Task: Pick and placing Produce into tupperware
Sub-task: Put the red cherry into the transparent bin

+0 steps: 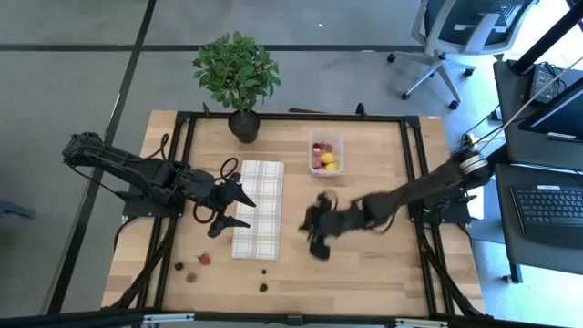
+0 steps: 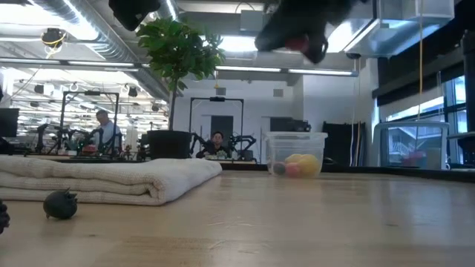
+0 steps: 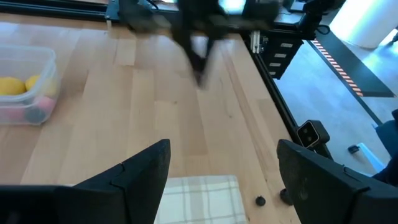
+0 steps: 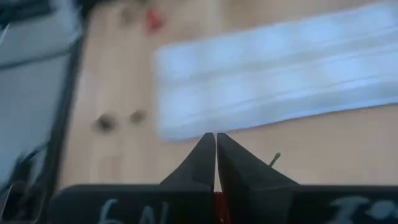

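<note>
The clear tupperware (image 1: 326, 153) stands near the table's far edge and holds yellow and red produce; it also shows in the low view (image 2: 297, 152) and the left wrist view (image 3: 25, 87). Loose produce lies near the near-left corner: a red piece (image 1: 204, 259), and dark ones (image 1: 179, 266) (image 1: 263, 287). My right gripper (image 1: 314, 235) hovers mid-table, right of the checked cloth (image 1: 259, 208), and is shut on a small red piece. My left gripper (image 1: 244, 211) is open over the cloth's left edge and holds nothing. My right gripper (image 4: 216, 140) pinches a small red produce piece (image 2: 297, 43) between its two shut fingers. Only a red sliver (image 4: 217, 208) shows between them, far back in the wrist view. The piece is lifted clear, high above the table.
A potted plant (image 1: 239, 77) stands at the far edge, left of the tupperware. The folded cloth (image 2: 111, 178) lies flat mid-table, with a dark piece (image 2: 61, 204) in front of it. Bare wood stretches between the right gripper and the tupperware. People sit in the room beyond.
</note>
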### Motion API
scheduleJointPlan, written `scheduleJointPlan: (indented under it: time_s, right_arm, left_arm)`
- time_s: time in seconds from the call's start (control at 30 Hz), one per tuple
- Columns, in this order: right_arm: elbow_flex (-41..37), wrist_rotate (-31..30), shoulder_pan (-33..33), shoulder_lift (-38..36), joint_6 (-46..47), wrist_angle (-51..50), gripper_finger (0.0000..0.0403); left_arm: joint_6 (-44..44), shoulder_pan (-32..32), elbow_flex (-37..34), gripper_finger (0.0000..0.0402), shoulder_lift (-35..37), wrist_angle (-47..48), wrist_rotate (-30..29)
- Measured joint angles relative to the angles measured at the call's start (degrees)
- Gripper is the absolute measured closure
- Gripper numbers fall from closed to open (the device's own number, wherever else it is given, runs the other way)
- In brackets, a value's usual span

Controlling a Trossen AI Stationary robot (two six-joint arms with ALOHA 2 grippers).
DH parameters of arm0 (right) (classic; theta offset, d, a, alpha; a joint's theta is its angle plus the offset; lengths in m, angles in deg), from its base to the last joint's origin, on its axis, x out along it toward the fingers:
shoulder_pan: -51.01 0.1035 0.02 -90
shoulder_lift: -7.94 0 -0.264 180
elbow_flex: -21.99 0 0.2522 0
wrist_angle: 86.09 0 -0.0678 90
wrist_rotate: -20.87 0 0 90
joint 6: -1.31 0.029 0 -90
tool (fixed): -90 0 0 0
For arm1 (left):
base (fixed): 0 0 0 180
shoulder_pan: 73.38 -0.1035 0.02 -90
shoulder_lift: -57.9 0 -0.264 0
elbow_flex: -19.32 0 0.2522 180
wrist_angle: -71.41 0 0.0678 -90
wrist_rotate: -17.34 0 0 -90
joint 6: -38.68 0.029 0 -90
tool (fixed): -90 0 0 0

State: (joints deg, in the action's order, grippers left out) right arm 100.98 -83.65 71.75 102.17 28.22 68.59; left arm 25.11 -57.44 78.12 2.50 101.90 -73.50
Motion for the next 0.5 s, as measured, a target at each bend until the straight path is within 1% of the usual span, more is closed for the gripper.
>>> scheduleJointPlan:
  time_s: [0.07,0.17,0.23,0.3,0.4,0.43,0.5]
  right_arm:
    - [0.0,-3.4,-3.0,-4.5,-0.3,-4.3,0.0390]
    - [0.0,-9.7,-8.2,-10.8,-3.1,-8.1,0.0390]
    - [0.1,-11.6,-12.5,-14.0,-4.9,-9.6,0.0390]
    - [0.1,-11.5,-17.2,-15.9,-5.6,-10.0,0.0390]
    - [0.1,-10.8,-23.6,-16.3,-6.3,-10.8,0.0389]
    - [0.1,-9.6,-25.6,-15.9,-6.3,-10.8,0.0387]
    - [0.1,-5.1,-29.1,-14.5,-6.3,-11.1,0.0384]
  left_arm:
    - [0.0,0.0,0.0,0.0117,0.0,0.0,0.0]
    - [0.0,0.0,0.0,0.0117,0.0,0.0,0.0]
    - [0.0,0.0,0.0,0.0117,0.0,0.0,0.0]
    - [0.0,0.0,0.0,0.0117,0.0,-0.1,-0.1]
    - [0.0,0.0,0.0,0.0117,0.0,0.0,-0.4]
    - [0.0,0.0,0.0,0.0117,0.0,-0.1,-0.4]
    - [0.0,0.0,0.0,0.0117,0.0,0.0,-0.7]
